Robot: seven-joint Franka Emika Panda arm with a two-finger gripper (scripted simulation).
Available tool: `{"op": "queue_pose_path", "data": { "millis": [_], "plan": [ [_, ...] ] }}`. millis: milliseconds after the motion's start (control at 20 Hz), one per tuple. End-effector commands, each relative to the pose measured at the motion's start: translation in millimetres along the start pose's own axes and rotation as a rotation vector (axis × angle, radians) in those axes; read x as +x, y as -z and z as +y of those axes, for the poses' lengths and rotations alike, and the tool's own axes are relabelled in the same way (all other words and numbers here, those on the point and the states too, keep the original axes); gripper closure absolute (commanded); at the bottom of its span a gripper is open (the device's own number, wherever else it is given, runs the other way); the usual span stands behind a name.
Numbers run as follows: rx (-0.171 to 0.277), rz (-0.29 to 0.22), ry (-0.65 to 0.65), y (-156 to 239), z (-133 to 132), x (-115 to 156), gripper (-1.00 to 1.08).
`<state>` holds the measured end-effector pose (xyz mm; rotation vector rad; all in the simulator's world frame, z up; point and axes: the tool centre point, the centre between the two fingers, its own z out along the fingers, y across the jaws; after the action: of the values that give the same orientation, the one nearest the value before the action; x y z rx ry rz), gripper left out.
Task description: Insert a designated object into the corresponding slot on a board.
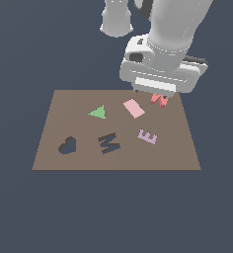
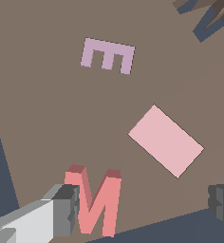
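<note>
Exterior view, left to right: the board carries a dark heart-shaped cutout, a green triangle, the dark M-shaped slot, a pink rectangle and a lilac E. The red M block sits near the board's far corner on the exterior view's right, directly beneath the pincer.

The step in hand appears to be the grasp. The wrist view shows the pincer with its jaws spread apart, one fingertip just beside the red M and the other finger well apart from it; nothing is gripped. To do this well, the arm would likely centre the block between the fingers before closing, since it lies off toward one side, and would note the letter's orientation, because the slot is turned at a different angle.

Hidden or unclear: the arm's body covers most of the block in the exterior view; whether the near fingertip touches the block cannot be told; the wrist view cuts off the slot at the frame's edge.
</note>
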<state>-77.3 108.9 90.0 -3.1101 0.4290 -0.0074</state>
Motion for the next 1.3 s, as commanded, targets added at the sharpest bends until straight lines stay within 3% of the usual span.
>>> {"op": "queue_pose_path", "data": {
  "millis": [0,550,1250],
  "plan": [
    [-0.001,0.000,-0.034,-10.4,-9.7,-10.0,-0.92],
    [-0.003,-0.004,-0.116,-36.8,-37.1,-32.0,-0.92],
    [-0.003,-0.004,-0.124,-57.3,-40.8,-33.9,-0.92]
  ]
}}
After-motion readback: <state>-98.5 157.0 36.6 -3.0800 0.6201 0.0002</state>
